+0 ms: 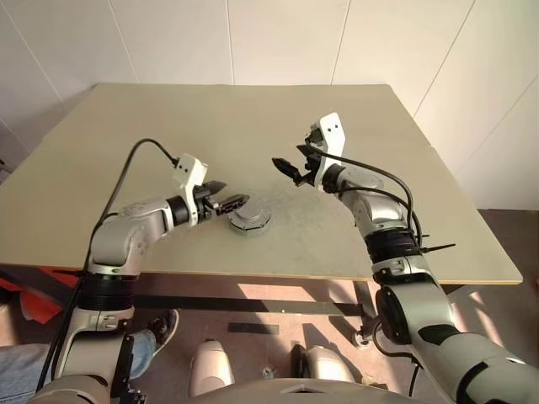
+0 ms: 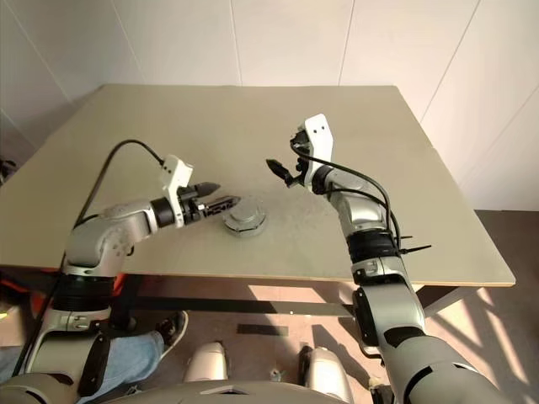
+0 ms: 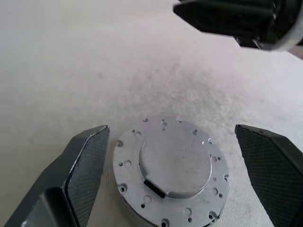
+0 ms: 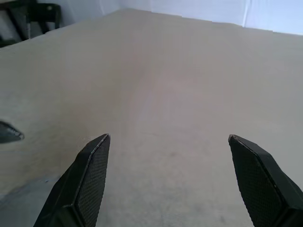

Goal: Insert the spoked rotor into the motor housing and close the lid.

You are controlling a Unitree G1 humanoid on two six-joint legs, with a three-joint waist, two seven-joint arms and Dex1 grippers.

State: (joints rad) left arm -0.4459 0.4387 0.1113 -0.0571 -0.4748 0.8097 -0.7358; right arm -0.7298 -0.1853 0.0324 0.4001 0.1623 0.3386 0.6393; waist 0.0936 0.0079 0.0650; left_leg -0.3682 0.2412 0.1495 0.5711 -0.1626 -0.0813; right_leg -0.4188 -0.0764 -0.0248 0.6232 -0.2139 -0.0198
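The lid (image 3: 173, 172), a flat grey disc with a ridged edge, lies on top of the motor housing (image 1: 249, 228), whose low round wall shows beneath it near the table's front middle. The spoked rotor is hidden. My left gripper (image 1: 231, 196) is open just left of the lid, slightly above it. In the left wrist view its two fingers (image 3: 85, 165) stand on either side of the disc without touching it. My right gripper (image 1: 285, 169) hangs open above the table, behind and to the right of the housing, with nothing between its fingers (image 4: 90, 175).
The beige table (image 1: 379, 126) runs wide around the housing, its front edge close below it. White walls stand behind and to the right. A person's jeans and shoe (image 1: 156, 332) show under the table's front left.
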